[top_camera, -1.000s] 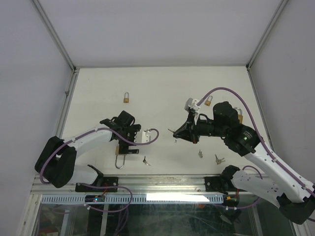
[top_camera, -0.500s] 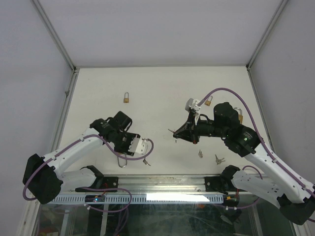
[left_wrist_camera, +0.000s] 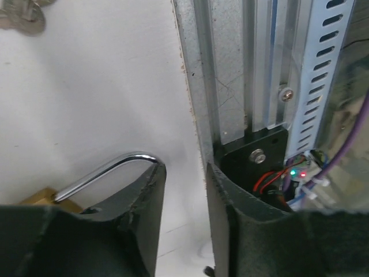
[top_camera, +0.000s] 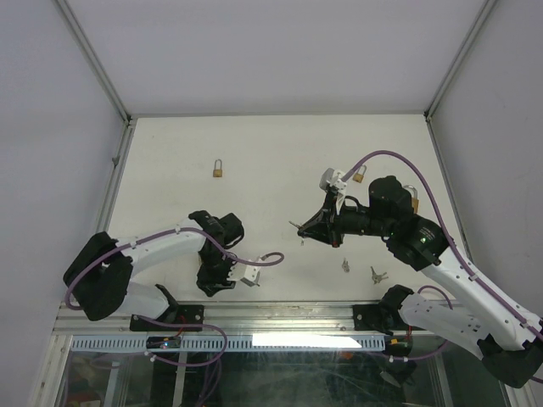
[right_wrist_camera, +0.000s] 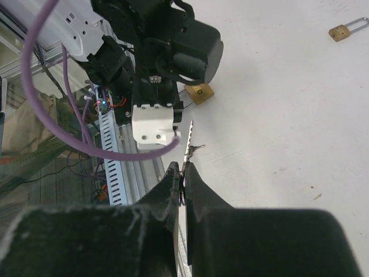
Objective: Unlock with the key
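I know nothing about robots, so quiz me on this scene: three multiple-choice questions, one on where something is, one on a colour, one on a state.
1. Where are the left arm's jaws?
A) at the table's near edge, beside the metal rail
B) by the back wall
C) above the right arm

2. What colour is the body of the padlock lying alone at the left?
A) red
B) brass
C) blue

3. What are the right arm's jaws doing?
A) standing open, empty
B) shut on a key
C) shut on a padlock

Answers: 1 A, the rail shows right beside them. 2 B, it looks brass-gold. 3 B, its toothed blade pokes out between them.
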### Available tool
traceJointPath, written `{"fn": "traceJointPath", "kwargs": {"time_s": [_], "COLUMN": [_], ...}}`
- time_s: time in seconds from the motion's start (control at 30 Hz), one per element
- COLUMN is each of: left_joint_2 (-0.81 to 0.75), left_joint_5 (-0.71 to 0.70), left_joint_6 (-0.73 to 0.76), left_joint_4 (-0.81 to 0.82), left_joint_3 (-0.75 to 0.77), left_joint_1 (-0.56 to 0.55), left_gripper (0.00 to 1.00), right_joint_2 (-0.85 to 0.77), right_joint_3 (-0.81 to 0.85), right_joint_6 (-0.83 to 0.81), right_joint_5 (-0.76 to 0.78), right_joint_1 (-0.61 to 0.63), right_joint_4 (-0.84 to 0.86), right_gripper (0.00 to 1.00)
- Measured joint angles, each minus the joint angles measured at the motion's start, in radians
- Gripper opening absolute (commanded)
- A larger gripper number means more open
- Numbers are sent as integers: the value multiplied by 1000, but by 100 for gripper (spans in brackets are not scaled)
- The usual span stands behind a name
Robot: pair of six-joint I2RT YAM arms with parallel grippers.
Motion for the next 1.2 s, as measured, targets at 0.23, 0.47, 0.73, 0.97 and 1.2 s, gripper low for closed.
{"fn": "traceJointPath", "kwargs": {"time_s": [0.23,0.47,0.73,0.97,1.2], "left_joint_2": [119,157,80,21,-8], "left_joint_5": [-34,-83,-319,-391,-381], "left_joint_6": [-196,-287,-341,-346,-287], "left_joint_4": [31,68,197,290,330], "left_joint_3": [11,24,-24,-70,-84], "left_joint_1": [-35,-35,-36,-35,75], "left_gripper": [43,59,55,57,45], "right_joint_2": [-2,-4,-9,-14,-12], "right_joint_3": [0,1,1,1,1], "right_joint_6": [-1,-5,-5,-5,-5], "right_joint_5": [0,0,0,1,0], "right_joint_1": [0,0,0,0,0], "right_joint_4": [0,-13,-13,-14,-13], "right_gripper": [0,0,0,0,0]}}
